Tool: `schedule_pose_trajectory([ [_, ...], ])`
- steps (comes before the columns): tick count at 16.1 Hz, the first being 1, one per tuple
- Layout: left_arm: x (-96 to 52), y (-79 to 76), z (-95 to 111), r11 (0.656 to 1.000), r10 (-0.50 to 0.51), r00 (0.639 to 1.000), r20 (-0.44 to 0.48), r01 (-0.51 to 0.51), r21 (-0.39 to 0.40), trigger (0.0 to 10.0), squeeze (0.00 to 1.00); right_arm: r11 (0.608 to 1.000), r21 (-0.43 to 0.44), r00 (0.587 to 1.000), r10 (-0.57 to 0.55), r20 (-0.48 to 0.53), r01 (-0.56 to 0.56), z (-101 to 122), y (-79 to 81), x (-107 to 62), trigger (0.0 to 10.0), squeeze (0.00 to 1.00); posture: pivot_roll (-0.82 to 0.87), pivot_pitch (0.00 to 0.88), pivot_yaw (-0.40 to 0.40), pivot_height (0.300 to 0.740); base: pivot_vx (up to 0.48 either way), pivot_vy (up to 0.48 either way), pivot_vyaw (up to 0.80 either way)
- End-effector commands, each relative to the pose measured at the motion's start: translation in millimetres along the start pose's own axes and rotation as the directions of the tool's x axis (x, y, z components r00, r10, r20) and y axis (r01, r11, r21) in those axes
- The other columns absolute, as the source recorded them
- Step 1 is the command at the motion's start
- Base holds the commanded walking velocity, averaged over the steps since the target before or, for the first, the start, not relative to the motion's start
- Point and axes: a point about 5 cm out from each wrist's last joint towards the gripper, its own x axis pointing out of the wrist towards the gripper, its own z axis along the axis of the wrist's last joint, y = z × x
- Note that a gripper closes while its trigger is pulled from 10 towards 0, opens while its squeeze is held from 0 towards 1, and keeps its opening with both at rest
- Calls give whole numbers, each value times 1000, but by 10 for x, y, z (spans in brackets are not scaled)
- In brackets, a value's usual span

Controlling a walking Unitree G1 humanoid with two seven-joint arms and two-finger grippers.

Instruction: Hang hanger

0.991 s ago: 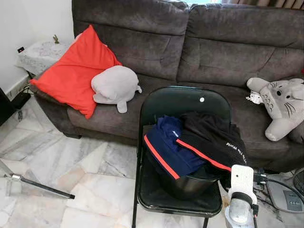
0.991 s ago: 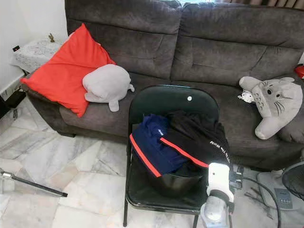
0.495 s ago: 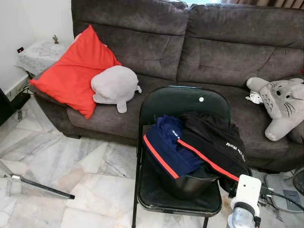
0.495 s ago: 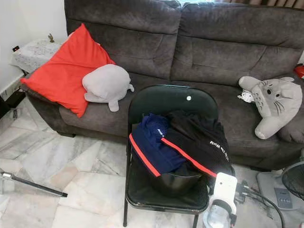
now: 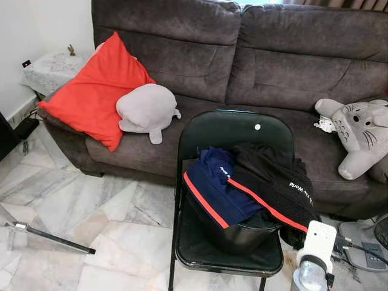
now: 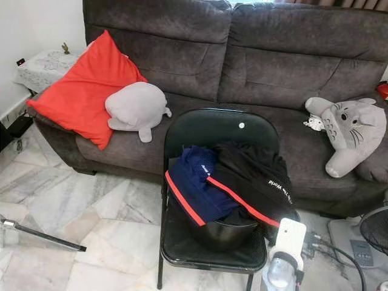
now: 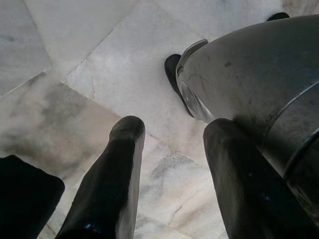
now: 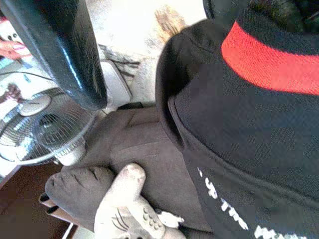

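Observation:
A black garment with a red stripe (image 5: 273,188) and a navy garment (image 5: 215,194) lie heaped in a black bucket (image 5: 239,233) on a black folding chair (image 5: 233,130). My right arm (image 5: 316,251) is low at the chair's front right corner. Its wrist view has the black garment (image 8: 249,124) very close, its edge hanging toward the floor. My left gripper (image 7: 169,129) hangs open over the marble floor beside my own grey body (image 7: 259,79), holding nothing. I see no hanger.
A dark sofa (image 5: 254,54) stands behind the chair with a red cushion (image 5: 94,91), a grey plush (image 5: 145,109) and a cat-like plush (image 5: 361,136). A floor fan (image 8: 40,132) and cables lie at the right. A metal pole (image 5: 51,236) lies on the floor at left.
My right arm has moved down and to the right, away from the bucket. The black garment's red-striped edge now hangs a little further toward the chair's front right.

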Motion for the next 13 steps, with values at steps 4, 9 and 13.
schedule_pose_trajectory([
  [4, -16, -17, -76, 1000, -9, 1000, -25, 9, 20, 10000, 0, 996, 81, 998, 30, -58, -25, -49, 45, 2, 10000, 0, -2, 104, -33, 740, 0, 0, 0],
  [9, -17, -17, -79, 1000, -9, 1000, -25, 9, 22, 10000, 0, 996, 89, 999, -2, -51, 6, -20, -63, 81, 10000, 0, 1, 107, -31, 740, 0, 0, 0],
  [13, -19, -11, -82, 1000, -10, 1000, -26, 11, 25, 10000, 0, 999, 26, 999, -29, -24, 29, 12, -159, 139, 10000, 0, 0, 113, -29, 740, 0, 0, 0],
])
